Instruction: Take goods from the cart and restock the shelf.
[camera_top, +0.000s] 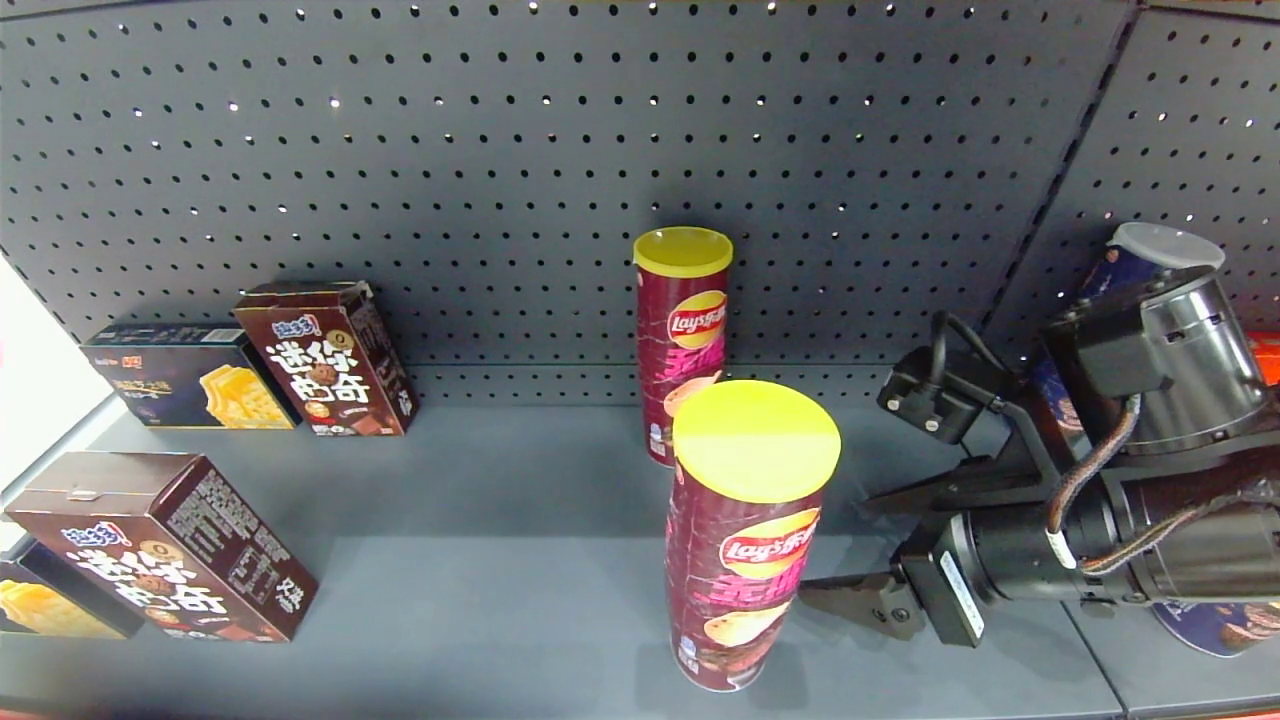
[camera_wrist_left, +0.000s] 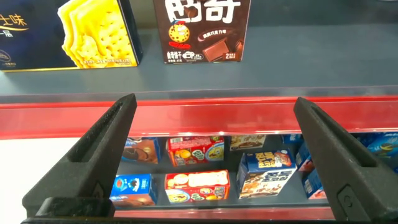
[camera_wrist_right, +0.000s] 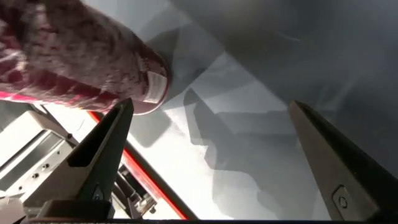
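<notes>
Right gripper (camera_top: 862, 545) spread wide, just beside front can (camera_top: 745, 560) on shelf (camera_top: 480, 520). Left gripper (camera_wrist_left: 211, 155) spread, empty.

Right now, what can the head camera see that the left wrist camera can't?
Head view extra: two tall purple chip cans with yellow lids, front can and back can, the perforated grey back wall, and the open black right gripper. Left wrist view extra: the open left gripper, a red shelf edge, small snack boxes on a lower shelf. Both: a brown cookie box, a dark blue cracker box, the grey shelf.
</notes>
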